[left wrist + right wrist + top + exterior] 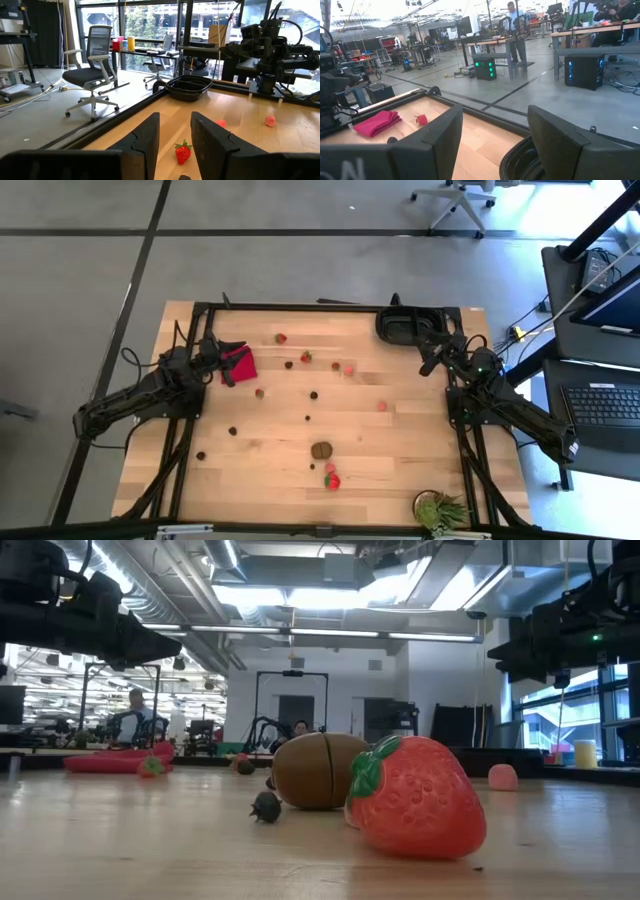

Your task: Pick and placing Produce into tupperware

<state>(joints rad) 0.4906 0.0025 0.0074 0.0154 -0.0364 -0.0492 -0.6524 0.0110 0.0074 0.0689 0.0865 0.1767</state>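
Produce lies scattered on the wooden table: red strawberries [281, 337] [331, 478], small dark round pieces [313, 394], pink pieces [382, 406] and a brown lump [321, 449]. The black tupperware tray [405, 325] sits at the far edge, right of centre. My left gripper [232, 358] hovers mostly closed over the red cloth [240, 363] at the table's left. In its wrist view a strawberry [183, 151] shows between its fingers [175, 132], farther off. My right gripper [432, 345] is open beside the tray, whose rim [520, 160] shows between its fingers.
A spiky green plant [438, 510] stands at the near right corner. The black frame rails [300, 307] run along the table's edges. In the low view the big strawberry [415, 795] and brown lump [315, 770] lie close to the near edge. Office chairs and desks stand beyond the table.
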